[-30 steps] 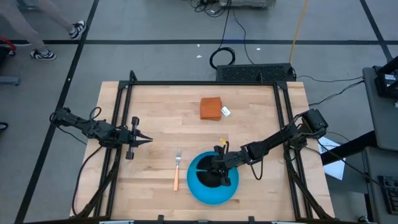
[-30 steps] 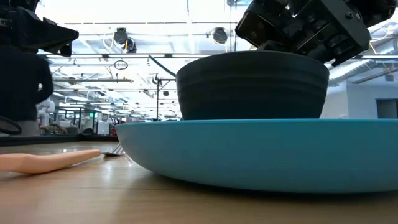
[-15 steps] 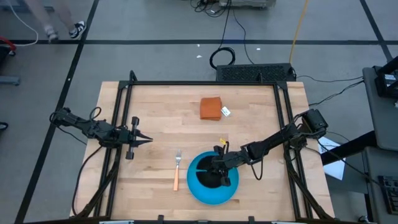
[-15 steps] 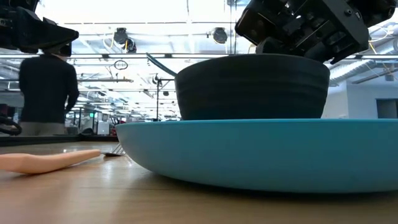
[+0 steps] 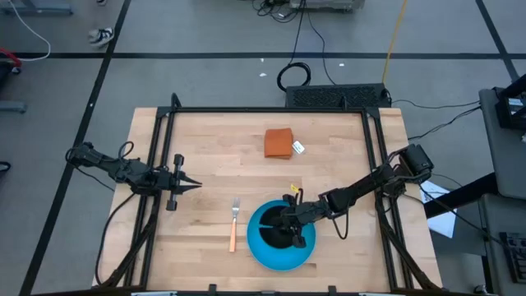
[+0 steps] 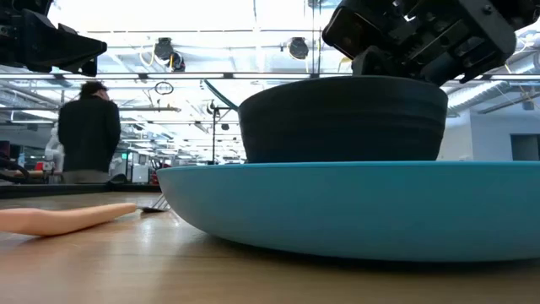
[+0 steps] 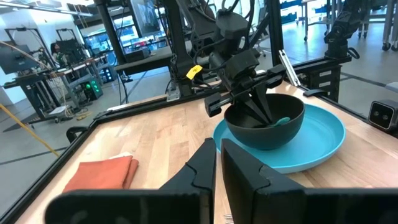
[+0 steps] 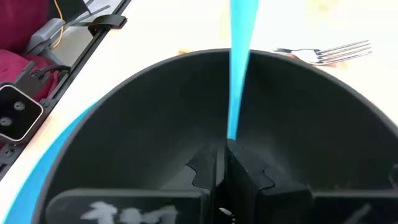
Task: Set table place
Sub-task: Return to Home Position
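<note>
1. Two arms show in the high view. The left gripper [image 5: 185,182] hangs narrow and empty over the left side of the worktop [image 5: 214,148]. The right gripper [image 5: 280,225] reaches down into the black bowl [image 5: 275,239], which sits on the blue plate [image 5: 279,261]. The fork [image 5: 233,228] lies just left of the plate, and an orange cloth [image 5: 279,143] lies well apart toward the far edge. The setting looks nearly laid, so I judge the step in hand to be placing the spoon in the bowl.
2. From the low view, the bowl rests squarely on the plate, with the right gripper just above the bowl's rim. The fork's handle lies on the worktop beside the plate. A person [image 6: 89,131] stands in the room beyond.
3. In the left wrist view, the left gripper's tips sit nearly together with nothing between them. Ahead, the bowl holds the spoon [image 7: 283,121], a blue bit of which shows beneath the right gripper.
4. In the right wrist view, the right gripper is drawn close, and the spoon's blue handle runs from its tips up the bowl's wall. The handle looks pinched. The next move calls for letting go of the spoon, then lifting straight out without dragging the bowl.
</note>
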`<state>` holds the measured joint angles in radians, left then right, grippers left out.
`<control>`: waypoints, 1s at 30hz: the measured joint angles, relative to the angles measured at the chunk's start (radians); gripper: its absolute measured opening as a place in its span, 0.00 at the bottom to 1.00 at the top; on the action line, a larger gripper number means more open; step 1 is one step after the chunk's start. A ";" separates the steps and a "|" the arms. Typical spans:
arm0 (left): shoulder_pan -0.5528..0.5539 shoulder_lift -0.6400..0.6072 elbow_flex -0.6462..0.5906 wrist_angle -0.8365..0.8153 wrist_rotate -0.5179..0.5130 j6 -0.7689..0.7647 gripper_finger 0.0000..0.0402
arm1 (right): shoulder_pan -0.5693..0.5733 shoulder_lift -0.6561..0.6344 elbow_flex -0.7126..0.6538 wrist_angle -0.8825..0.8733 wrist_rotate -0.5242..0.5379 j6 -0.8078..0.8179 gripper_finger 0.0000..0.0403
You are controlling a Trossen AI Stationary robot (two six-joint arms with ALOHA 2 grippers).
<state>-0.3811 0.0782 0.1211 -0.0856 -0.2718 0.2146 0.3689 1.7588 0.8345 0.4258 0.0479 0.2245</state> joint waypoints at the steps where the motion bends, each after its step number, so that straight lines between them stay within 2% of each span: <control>1: 0.000 0.000 0.000 0.000 0.000 0.000 0.08 | 0.000 0.000 0.000 -0.002 0.000 0.000 0.06; 8: 0.000 0.000 0.000 0.000 0.000 0.000 0.08 | 0.000 0.000 0.000 -0.008 0.000 0.002 0.09; 16: 0.000 0.000 0.000 0.000 0.000 -0.001 0.08 | 0.000 -0.002 0.000 0.018 0.000 0.002 0.29; 20: 0.000 0.000 0.000 0.000 0.000 -0.001 0.08 | 0.000 -0.006 0.009 0.010 0.000 0.002 0.36; 30: 0.000 0.000 0.000 -0.001 0.000 -0.003 0.08 | -0.002 -0.132 0.010 -0.102 0.011 -0.035 0.39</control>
<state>-0.3810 0.0784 0.1214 -0.0862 -0.2718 0.2119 0.3664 1.6270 0.8444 0.3238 0.0592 0.1898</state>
